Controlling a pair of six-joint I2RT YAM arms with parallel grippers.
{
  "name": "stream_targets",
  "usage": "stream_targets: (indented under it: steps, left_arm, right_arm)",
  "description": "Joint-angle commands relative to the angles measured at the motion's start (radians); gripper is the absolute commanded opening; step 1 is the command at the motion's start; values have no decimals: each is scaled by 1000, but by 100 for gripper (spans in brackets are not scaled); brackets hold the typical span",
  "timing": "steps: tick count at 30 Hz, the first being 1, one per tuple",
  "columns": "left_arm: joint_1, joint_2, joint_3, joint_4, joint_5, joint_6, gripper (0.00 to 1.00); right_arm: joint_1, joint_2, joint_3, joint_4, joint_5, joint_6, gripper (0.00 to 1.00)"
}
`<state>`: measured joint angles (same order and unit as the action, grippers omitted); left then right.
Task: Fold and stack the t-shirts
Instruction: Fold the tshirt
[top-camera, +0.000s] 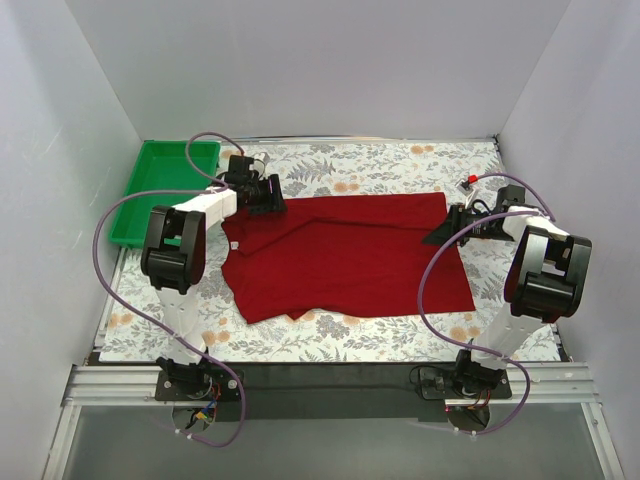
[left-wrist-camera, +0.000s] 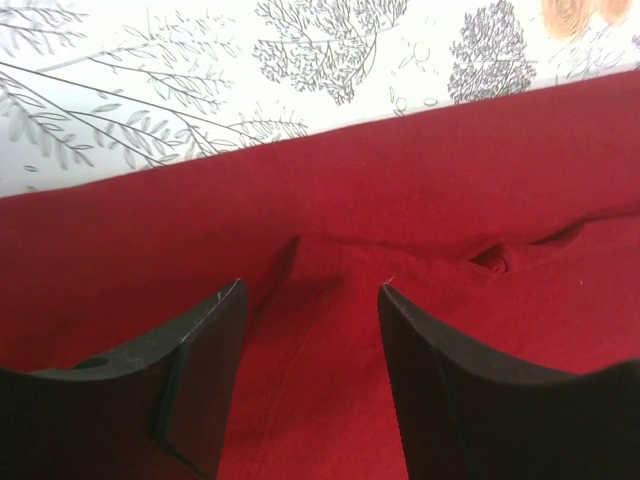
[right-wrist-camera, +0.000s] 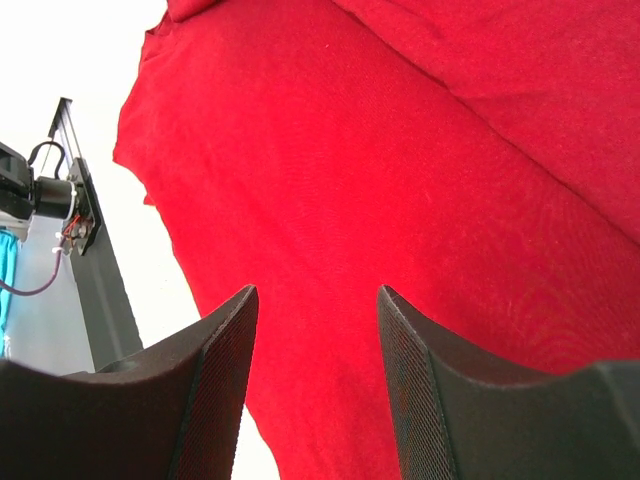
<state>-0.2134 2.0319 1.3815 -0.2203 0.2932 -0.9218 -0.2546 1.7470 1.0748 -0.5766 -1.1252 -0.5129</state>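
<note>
The dark red t-shirt (top-camera: 350, 258) lies spread on the floral table cover, its near left part rumpled. My left gripper (top-camera: 268, 195) is at the shirt's far left corner. In the left wrist view the gripper (left-wrist-camera: 312, 286) is open just above the t-shirt (left-wrist-camera: 450, 190), with a raised fold of cloth ahead of the jaws. My right gripper (top-camera: 445, 232) is low at the shirt's right edge. The right wrist view shows this gripper (right-wrist-camera: 316, 290) open too, with the t-shirt (right-wrist-camera: 350, 170) and its edge beneath the jaws. A small white label shows near the shirt's far left corner.
A green tray (top-camera: 150, 200) stands at the far left, beside the left arm. Grey walls close in the table on three sides. A black rail (top-camera: 320, 378) runs along the near edge and holds both arm bases. Purple cables loop off both arms.
</note>
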Motion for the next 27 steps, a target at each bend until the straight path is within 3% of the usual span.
stream_targets:
  steps: [1,8,12,13,14,27]
  left_arm:
    - [-9,7,48,-21,4,17,51]
    - [-12,31,73,-37,18,20,39]
    - [-12,11,64,-40,56,26,14]
    - [-12,5,54,-40,63,26,2]
    - [-12,-12,48,-40,67,28,0]
    - [-12,-252,-194,-11,285,64,0]
  right_arm:
    - [-8,-11,-1,-16,-24,-24,49]
    - [-14,-7,-3,-20,-27,-29,49]
    - [-14,-7,-4,-25,-28,-30,49]
    - [-15,-7,-1,-23,-28,-30,49]
    - [-15,-7,-1,-25,-28,-30,49]
    - [-26,-18,-1,-29,-33,-32,49]
